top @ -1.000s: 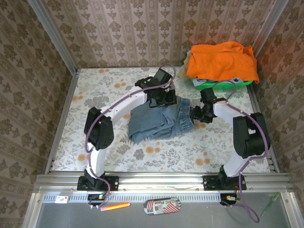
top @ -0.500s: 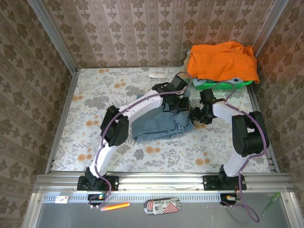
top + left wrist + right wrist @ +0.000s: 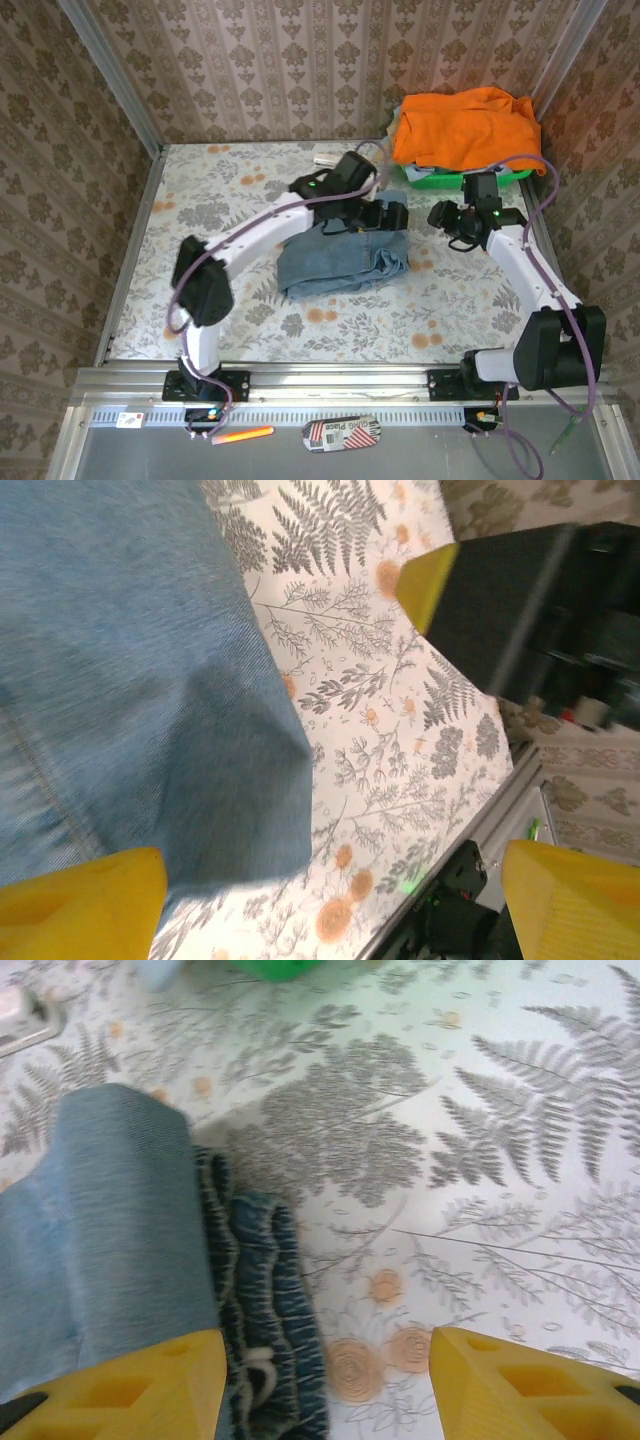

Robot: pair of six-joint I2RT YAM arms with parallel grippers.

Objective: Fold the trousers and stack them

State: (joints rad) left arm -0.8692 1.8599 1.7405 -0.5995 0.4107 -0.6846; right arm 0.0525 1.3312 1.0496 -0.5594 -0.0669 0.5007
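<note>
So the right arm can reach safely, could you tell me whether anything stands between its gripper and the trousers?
Nothing visible does: bare table lies between the right gripper and the trousers; the left gripper is above them.

Top view: the left arm (image 3: 262, 222) covers the far edge of the trousers (image 3: 340, 265), the orange garment (image 3: 465, 125) hides most of the green basket (image 3: 440, 181), and 1 pale object (image 3: 325, 158) just beyond the arm is too small to name. The 2 wrist views cut the trousers off at the frame edges, and the left wrist view is motion-blurred.
</note>
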